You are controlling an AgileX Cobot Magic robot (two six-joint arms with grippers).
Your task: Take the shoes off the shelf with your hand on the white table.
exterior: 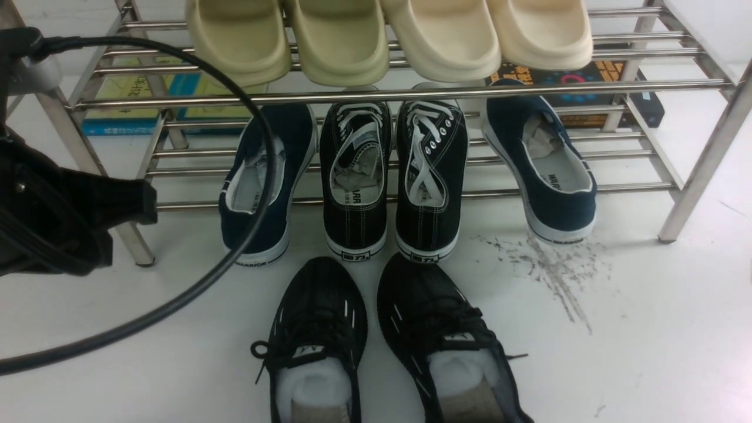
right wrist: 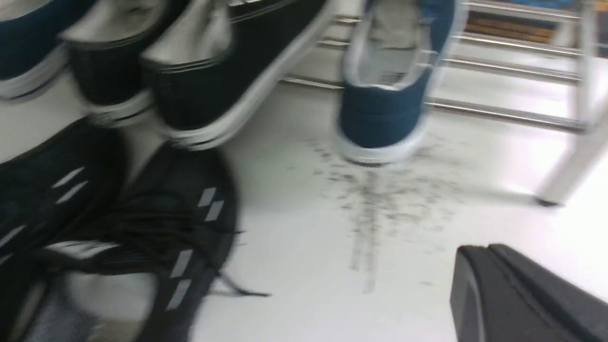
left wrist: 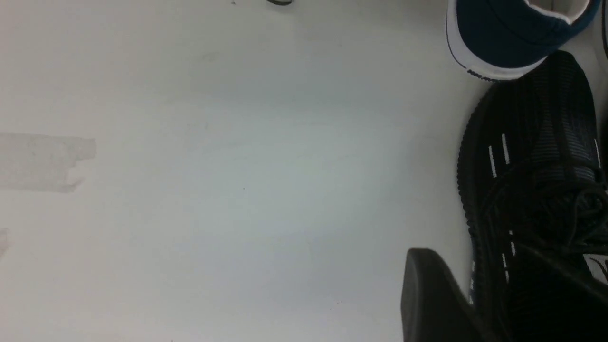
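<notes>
The left gripper (left wrist: 470, 251) has its fingers partly open, a gap between them, and nothing is gripped; in its wrist view the black sneakers (exterior: 320, 317) lie beyond the dark fingertips. The right gripper (right wrist: 489, 248) is closed, its two smooth, dull black fingers pressed side by side with nothing between them.

The black sneakers are off the rack (exterior: 405, 95) and down on the white table (exterior: 646, 305), side by side and slightly splayed. They have ribbed knit uppers, thin black laces and short white dashes, with puffy white stuffing in the openings. Their rounded toes point toward the rack, right by the heels of the black canvas shoes (exterior: 432, 176) — whether they touch, I cannot tell.

Those canvas shoes have white laces and white rubber edges, and sit on the lower tier between two navy slip-ons (exterior: 564, 200). The rack itself is shiny round metal tubing on angled legs. On its upper tier stand smooth, moulded clogs, one pair olive (exterior: 241, 47), the other cream (exterior: 449, 47).

A thick, rubbery black cable (exterior: 205, 285) loops across the front view, and dark grey scuffs (exterior: 561, 276) streak the flat tabletop.
</notes>
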